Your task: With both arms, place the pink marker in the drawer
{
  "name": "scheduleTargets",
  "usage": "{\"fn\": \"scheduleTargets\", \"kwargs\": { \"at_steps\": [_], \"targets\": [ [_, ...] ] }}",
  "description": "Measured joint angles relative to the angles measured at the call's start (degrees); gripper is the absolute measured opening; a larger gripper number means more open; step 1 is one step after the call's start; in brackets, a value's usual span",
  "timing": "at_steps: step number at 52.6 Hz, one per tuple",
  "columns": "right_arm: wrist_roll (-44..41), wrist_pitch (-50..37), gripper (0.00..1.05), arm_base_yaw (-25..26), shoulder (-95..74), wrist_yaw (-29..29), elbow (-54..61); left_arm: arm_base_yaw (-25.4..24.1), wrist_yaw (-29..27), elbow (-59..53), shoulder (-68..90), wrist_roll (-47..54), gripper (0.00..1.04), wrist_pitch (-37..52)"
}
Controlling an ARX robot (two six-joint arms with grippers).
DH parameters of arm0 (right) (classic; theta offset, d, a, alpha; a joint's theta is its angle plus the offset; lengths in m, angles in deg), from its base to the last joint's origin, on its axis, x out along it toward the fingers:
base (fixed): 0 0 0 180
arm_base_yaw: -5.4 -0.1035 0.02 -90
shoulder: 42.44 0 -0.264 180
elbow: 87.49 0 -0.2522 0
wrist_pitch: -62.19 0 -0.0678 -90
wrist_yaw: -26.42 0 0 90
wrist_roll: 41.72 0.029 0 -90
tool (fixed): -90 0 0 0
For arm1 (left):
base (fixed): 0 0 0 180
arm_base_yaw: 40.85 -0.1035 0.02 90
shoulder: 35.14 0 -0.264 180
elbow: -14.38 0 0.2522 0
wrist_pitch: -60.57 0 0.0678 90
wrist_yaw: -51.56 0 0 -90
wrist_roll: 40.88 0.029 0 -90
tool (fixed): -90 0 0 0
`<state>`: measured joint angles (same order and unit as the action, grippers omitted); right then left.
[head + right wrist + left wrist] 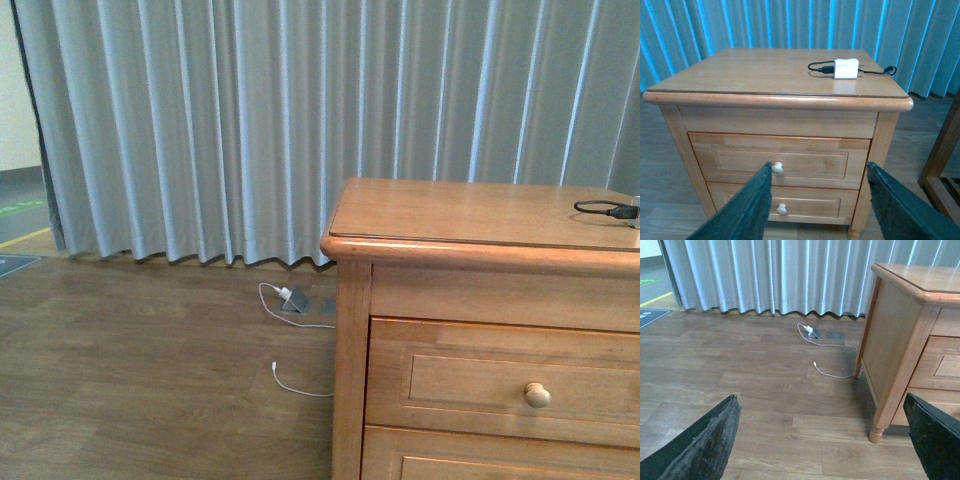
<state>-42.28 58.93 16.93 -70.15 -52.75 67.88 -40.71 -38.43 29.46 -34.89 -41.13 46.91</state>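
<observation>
The pink marker is out of view in every frame. The honey-brown wooden chest (775, 75) fills the right wrist view, and its top drawer (790, 157) is closed, with a round pale knob (777, 168). In the front view that drawer (500, 380) and its knob (537, 395) sit at the lower right. My right gripper (819, 172) is open in front of the chest, level with the drawers and apart from them. My left gripper (822, 405) is open over the wooden floor, left of the chest's side (890, 345). Neither gripper holds anything.
A white charger block (846, 68) with a black cable (605, 209) lies on the chest top. A second drawer (805, 205) sits under the top one. White cable and a floor socket (820, 335) lie near the grey curtain (300, 120). Another wooden frame (942, 160) stands beside the chest.
</observation>
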Motion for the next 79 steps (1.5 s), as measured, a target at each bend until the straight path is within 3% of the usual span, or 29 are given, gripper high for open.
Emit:
{"fn": "scheduleTargets", "kwargs": {
  "at_steps": [12,14,18,47,54,79],
  "targets": [
    [0.0,1.4,0.01,-5.4,5.8,-5.4,4.8,0.0,0.0,0.0,0.0,0.0,0.99,0.0],
    [0.1,2.1,0.01,-8.8,7.1,-10.0,5.5,0.0,0.0,0.0,0.0,0.0,0.99,0.0],
    [0.2,2.8,0.01,-11.1,8.8,-10.4,6.4,0.0,0.0,0.0,0.0,0.0,0.99,0.0],
    [0.3,6.8,0.01,-11.3,17.5,-10.8,10.6,0.0,0.0,0.0,0.0,0.0,0.99,0.0],
    [0.3,16.5,0.01,-11.4,26.2,-10.8,10.5,0.0,0.0,0.0,0.0,0.0,0.99,0.0],
    [0.3,16.9,0.01,-11.4,27.5,-10.8,10.5,0.0,0.0,0.0,0.0,0.0,0.99,-0.1]
  ]
}}
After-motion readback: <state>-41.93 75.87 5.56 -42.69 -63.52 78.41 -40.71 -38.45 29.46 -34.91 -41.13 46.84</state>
